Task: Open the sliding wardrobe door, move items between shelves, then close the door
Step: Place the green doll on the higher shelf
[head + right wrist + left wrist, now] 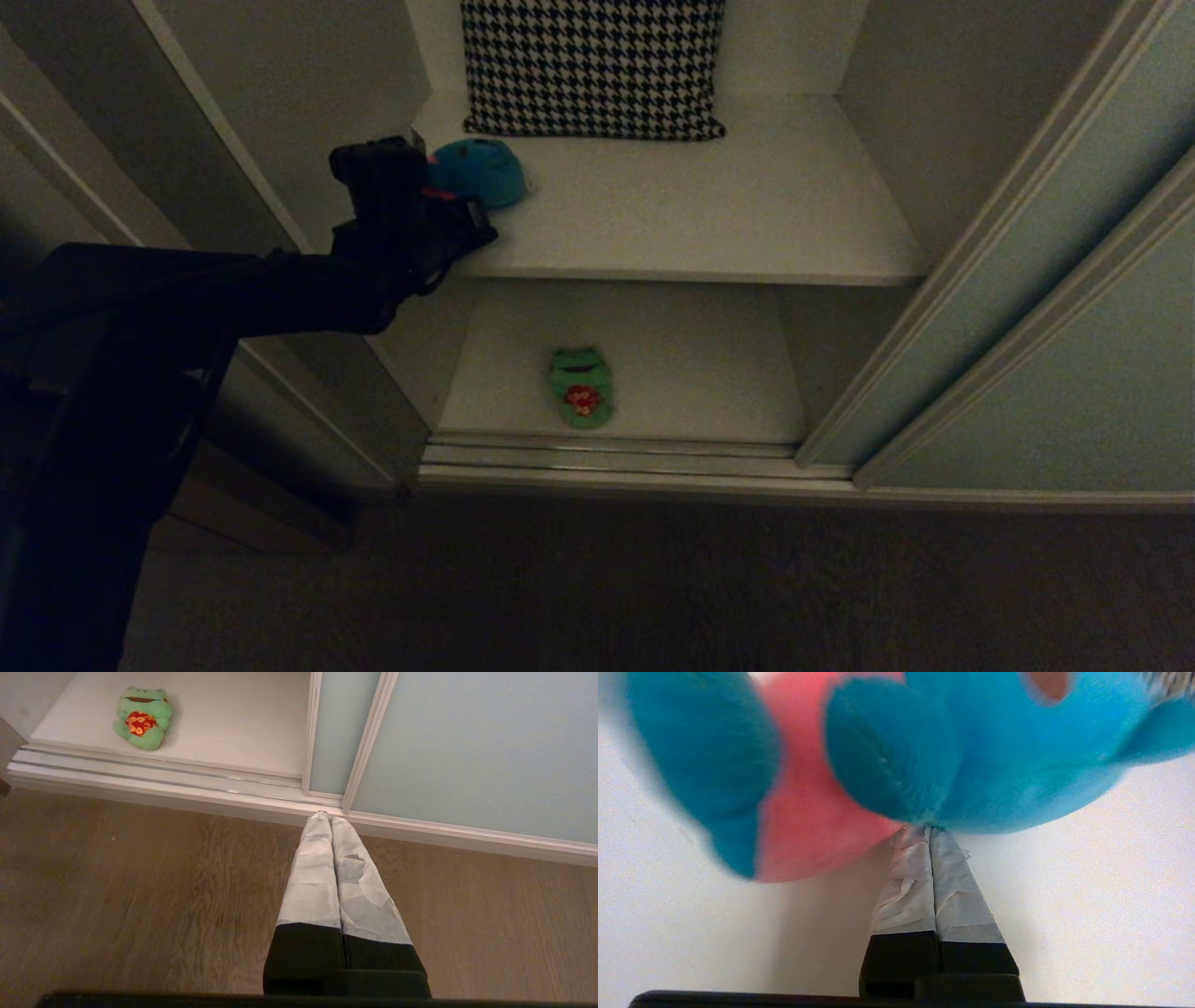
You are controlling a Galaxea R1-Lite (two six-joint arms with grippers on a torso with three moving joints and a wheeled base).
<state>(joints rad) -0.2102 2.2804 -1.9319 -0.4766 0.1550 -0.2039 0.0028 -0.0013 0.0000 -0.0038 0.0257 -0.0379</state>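
The wardrobe stands open, with the pale grey-green sliding door (1055, 308) over to the right. My left gripper (930, 828) reaches over the upper white shelf (747, 205) at its left end. Its taped fingers are shut, pinching the plush of the blue toy with a pink top (1008, 756), (481, 171), just above the board. The green frog in a red flowered shirt (581, 385), (141, 717) lies on the lower shelf (691, 364) near its front edge. My right gripper (327, 817) is shut and empty, held back in front of the wardrobe.
A black-and-white houndstooth cushion (593, 65) leans at the back of the upper shelf. The door tracks (607, 457) run along the wardrobe's foot, with wooden floor (140, 896) in front. The wardrobe's left side wall (280, 112) is close beside my left arm.
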